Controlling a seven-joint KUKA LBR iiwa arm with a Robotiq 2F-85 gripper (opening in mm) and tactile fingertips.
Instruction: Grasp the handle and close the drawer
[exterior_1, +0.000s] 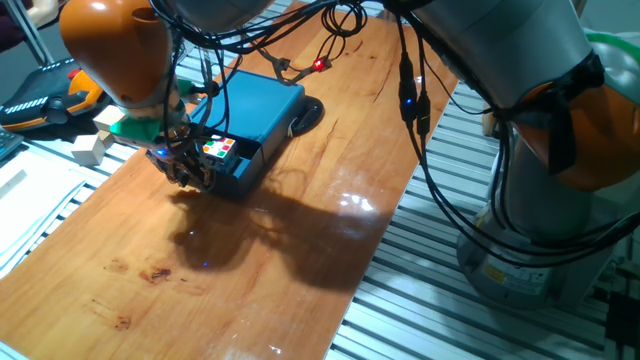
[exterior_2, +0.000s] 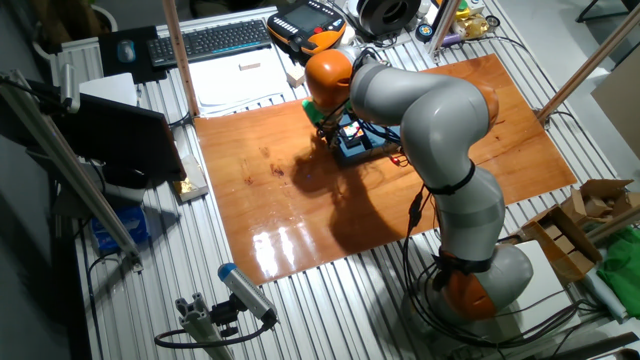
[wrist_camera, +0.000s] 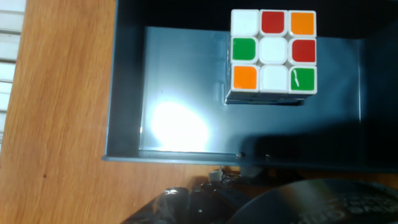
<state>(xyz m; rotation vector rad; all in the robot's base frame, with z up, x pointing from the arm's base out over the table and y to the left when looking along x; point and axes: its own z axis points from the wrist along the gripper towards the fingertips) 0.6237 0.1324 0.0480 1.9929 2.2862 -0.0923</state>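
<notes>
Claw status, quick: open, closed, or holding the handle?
Claw: at the drawer front by the handle; open or closed cannot be told.

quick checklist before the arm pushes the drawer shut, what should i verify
1. Drawer open and needing closing: ok, its tray shows from above in the hand view.
2. Pincer at the drawer front: ok, it sits at the front panel in one fixed view.
3. Pincer shut on the handle: cannot tell, the knob is mostly hidden at the front edge.
4. Puzzle cube sits fully inside the tray: ok, though whether its top clears the blue box cannot be told.
5. Cables clear of the drawer path: check this, they hang from the arm over the box.
</notes>
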